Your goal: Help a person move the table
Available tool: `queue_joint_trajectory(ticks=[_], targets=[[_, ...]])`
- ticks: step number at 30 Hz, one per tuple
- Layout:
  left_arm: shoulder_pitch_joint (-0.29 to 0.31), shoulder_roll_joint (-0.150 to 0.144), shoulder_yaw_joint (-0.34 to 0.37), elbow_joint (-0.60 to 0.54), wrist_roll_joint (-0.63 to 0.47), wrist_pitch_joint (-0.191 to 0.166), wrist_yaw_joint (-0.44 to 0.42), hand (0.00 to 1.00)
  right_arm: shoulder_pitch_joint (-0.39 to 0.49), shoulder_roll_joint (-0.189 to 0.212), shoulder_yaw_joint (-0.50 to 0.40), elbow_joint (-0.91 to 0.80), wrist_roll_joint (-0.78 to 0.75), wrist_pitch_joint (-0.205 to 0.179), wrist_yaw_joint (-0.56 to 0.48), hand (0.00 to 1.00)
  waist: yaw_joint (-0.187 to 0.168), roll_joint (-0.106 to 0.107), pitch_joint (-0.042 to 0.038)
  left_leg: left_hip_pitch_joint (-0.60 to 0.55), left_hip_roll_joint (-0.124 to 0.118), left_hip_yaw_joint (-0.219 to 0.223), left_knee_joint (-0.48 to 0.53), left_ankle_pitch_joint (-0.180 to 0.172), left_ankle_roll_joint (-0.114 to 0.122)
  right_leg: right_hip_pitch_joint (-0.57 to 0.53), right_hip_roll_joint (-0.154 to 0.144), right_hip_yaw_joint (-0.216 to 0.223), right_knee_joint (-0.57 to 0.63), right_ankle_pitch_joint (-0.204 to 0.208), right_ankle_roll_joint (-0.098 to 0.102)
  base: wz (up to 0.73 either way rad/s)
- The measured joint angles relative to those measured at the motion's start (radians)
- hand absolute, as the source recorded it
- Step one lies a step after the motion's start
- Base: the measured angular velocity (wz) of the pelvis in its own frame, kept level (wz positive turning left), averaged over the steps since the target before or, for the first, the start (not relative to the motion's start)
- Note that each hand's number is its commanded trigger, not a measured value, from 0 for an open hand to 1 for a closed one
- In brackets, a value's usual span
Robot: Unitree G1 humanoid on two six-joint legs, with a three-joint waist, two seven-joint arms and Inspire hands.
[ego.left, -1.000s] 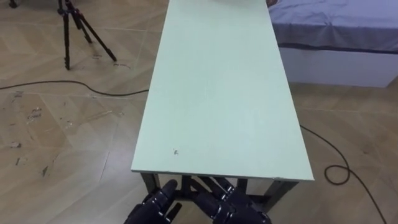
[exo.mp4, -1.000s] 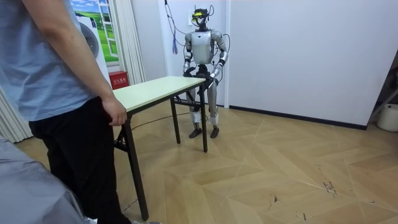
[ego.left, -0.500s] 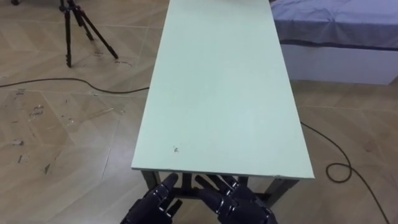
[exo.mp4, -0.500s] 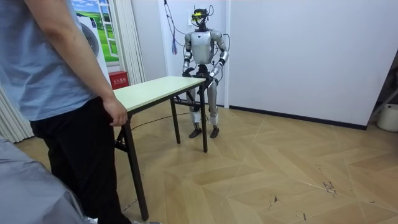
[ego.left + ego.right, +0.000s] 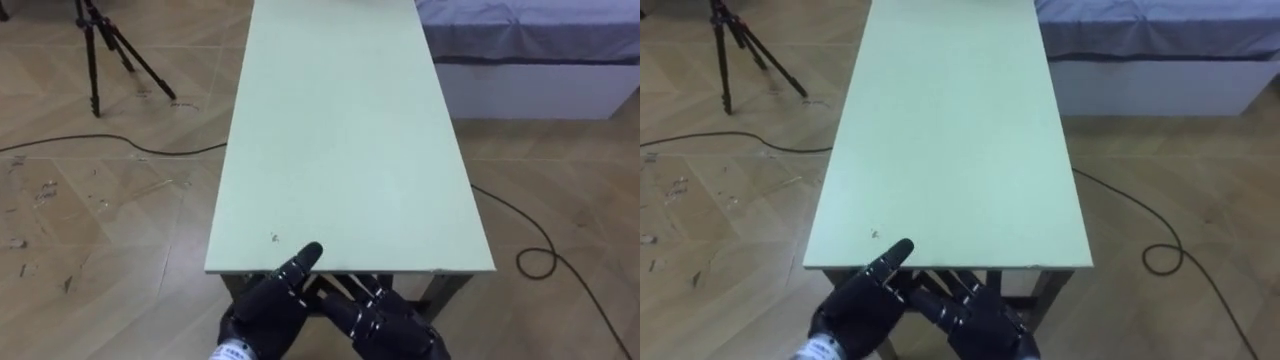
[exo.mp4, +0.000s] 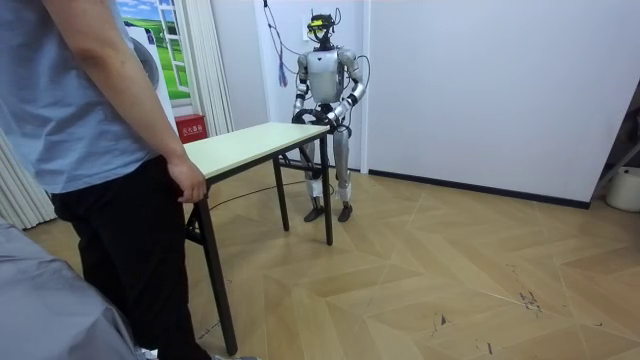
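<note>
Pale green table [image 5: 340, 140]: left hand [image 5: 264, 308] and right hand [image 5: 392, 324] sit at its near edge, fingers straight, grasping nothing; a person's hand [image 6: 187, 184] rests at the far edge.

- The long pale green surface [image 5: 950, 140] is running away from the robot.
- The left hand [image 5: 862, 300] is pointing at the near edge with straight fingers; one fingertip is overlapping that edge.
- The right hand [image 5: 975, 318] is lying just beside it, below the edge, fingers also straight.
- A tripod [image 5: 735, 50] is standing far left on the floor, and a bed [image 5: 1150, 50] far right.
</note>
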Motion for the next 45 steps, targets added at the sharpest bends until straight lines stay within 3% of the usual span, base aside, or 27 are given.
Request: queue_joint_trajectory(ticks=[8, 17, 26, 38, 43, 45], targets=[[0.0, 0.007, -0.005, 0.0, 0.013, 0.006, -0.003, 0.0, 0.0, 0.0, 0.007, 0.0, 0.002, 0.0, -0.007, 0.0, -0.003, -0.006, -0.0018, 0.002, 0.0, 0.002, 0.006, 0.0, 0.0, 0.002, -0.001, 0.002, -0.002, 0.0, 0.0, 0.0], [-0.004, 0.013, -0.018, 0.0, -0.018, -0.013, 0.001, 0.0, -0.009, -0.007, 0.025, 0.0, 0.039, -0.003, -0.017, 0.0, -0.018, -0.007, -0.0012, 0.002, 0.0, 0.004, -0.001, 0.0, 0.0, 0.002, 0.0, 0.004, -0.002, 0.0, 0.0, 0.0], [-0.006, 0.007, -0.002, -0.018, -0.088, -0.012, 0.025, 0.0, -0.012, -0.003, 0.014, -0.001, 0.074, -0.003, -0.028, 0.0, 0.002, -0.007, -0.0003, 0.003, 0.008, 0.012, -0.004, 0.0, -0.001, -0.001, 0.003, 0.009, -0.002, 0.001, -0.002, -0.02], [-0.007, -0.001, 0.079, -0.018, -0.106, -0.001, 0.068, 0.0, -0.016, 0.013, -0.013, -0.011, 0.157, -0.009, -0.084, 0.0, 0.045, -0.01, 0.0088, 0.02, 0.013, 0.023, -0.008, 0.003, -0.005, 0.009, 0.009, 0.018, -0.003, 0.005, -0.007, -0.03], [-0.006, -0.01, 0.124, -0.017, -0.104, -0.001, 0.113, 0.0, -0.036, 0.041, -0.101, 0.002, 0.193, -0.018, -0.186, 0.0, 0.053, 0.004, 0.0216, 0.033, 0.016, 0.023, -0.011, 0.004, -0.008, 0.021, 0.012, 0.019, -0.004, 0.006, -0.01, 0.0], [-0.007, -0.012, 0.142, -0.017, -0.106, 0.003, 0.128, 0.0, -0.039, 0.046, -0.122, 0.002, 0.212, -0.022, -0.218, 0.0, 0.05, 0.006, 0.0215, 0.033, 0.017, 0.023, -0.012, 0.005, -0.009, 0.021, 0.013, 0.02, -0.005, 0.006, -0.01, 0.0]])
